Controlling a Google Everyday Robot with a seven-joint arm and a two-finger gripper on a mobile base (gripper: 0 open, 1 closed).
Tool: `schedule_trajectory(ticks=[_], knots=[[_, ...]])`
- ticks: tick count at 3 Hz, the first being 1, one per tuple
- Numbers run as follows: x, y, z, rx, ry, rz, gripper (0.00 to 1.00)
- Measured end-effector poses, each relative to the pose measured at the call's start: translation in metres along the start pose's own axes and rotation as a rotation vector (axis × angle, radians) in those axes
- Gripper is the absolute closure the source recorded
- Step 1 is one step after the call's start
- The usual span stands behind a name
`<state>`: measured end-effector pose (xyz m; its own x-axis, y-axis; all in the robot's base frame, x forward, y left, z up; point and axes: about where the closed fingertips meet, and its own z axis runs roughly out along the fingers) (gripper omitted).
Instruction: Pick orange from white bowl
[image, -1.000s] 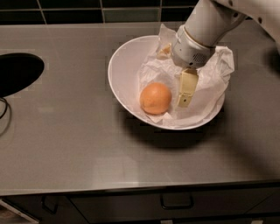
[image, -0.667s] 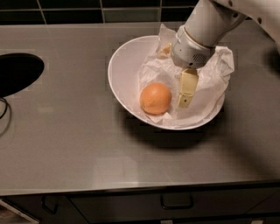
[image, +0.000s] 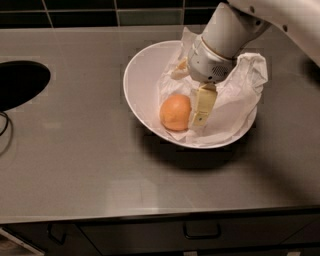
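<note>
At the far left edge we see a dark oval opening (image: 20, 82) sunk into the grey table (image: 75, 165), with a thin dark cable (image: 4, 131) looping just below it. A broad stretch of smooth, faintly reflective table lies between that opening and the white bowl (image: 131, 92). The bowl sits right of centre, well back from the front edge and near the dark tiled wall (image: 80, 12) behind. Its rim tilts, the left wall showing glossy and bare. The orange (image: 175, 112) rests low inside the bowl, against the crumpled white paper (image: 240, 95) that fills the bowl's right half and rises above the rim. The hand (image: 199, 117) reaches down into the bowl just beside the orange on its right, its cream-coloured part close against the fruit. The hand is apart. The pale arm (image: 225, 35) comes in from the upper right corner, over the bowl's back rim. Right of the bowl a narrower, shadowed strip of table runs to the edge of view. Below the table's front edge we see a dark drawer front with a handle (image: 201, 232).
</note>
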<state>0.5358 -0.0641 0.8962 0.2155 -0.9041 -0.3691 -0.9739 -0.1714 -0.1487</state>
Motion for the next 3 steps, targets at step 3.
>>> schedule_trajectory(ticks=[3], knots=[[-0.011,0.001,0.020,-0.050,-0.025,-0.008,0.29]])
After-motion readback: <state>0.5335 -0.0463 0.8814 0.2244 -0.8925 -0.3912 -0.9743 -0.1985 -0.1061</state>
